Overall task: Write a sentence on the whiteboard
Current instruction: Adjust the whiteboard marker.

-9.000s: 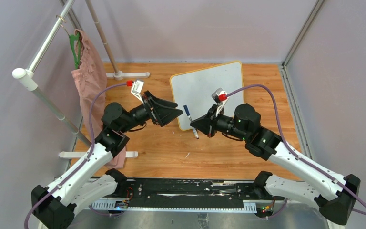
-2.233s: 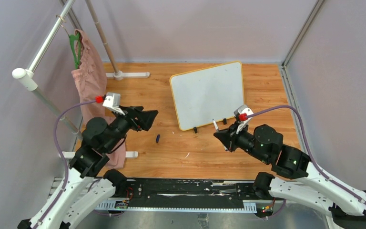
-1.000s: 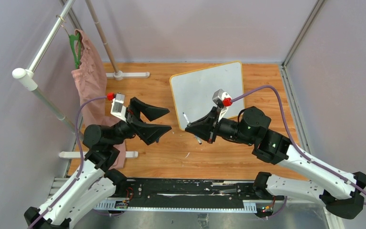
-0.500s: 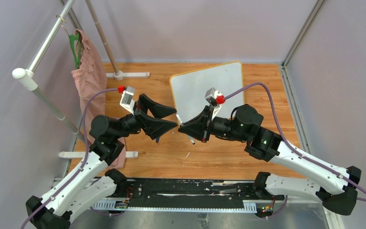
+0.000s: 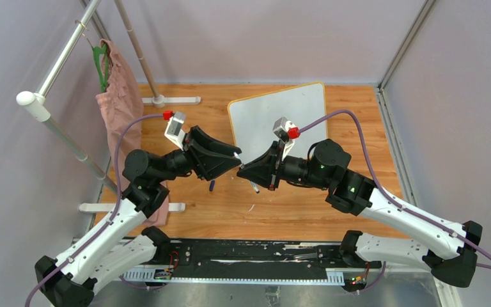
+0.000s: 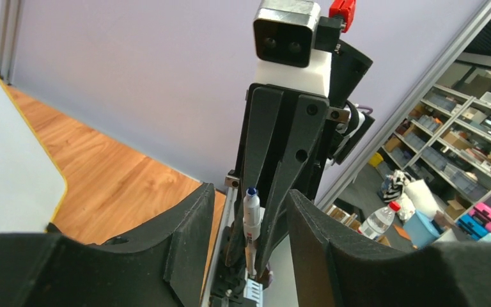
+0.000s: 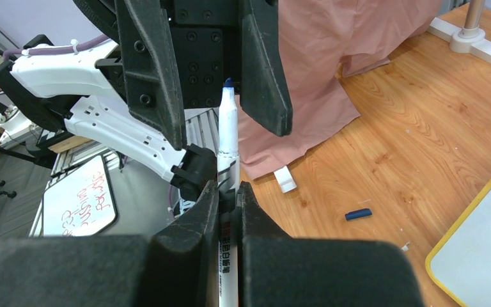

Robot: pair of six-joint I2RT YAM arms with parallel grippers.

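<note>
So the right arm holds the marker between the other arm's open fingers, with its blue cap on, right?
No: the cap is off, lying on the wooden table. The right wrist view shows the marker with its blue tip bare. The right gripper holds it between the left gripper's open fingers.

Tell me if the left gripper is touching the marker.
Apart. The left wrist view shows the marker standing between the fingers of the left gripper, with a clear gap on each side.
</note>
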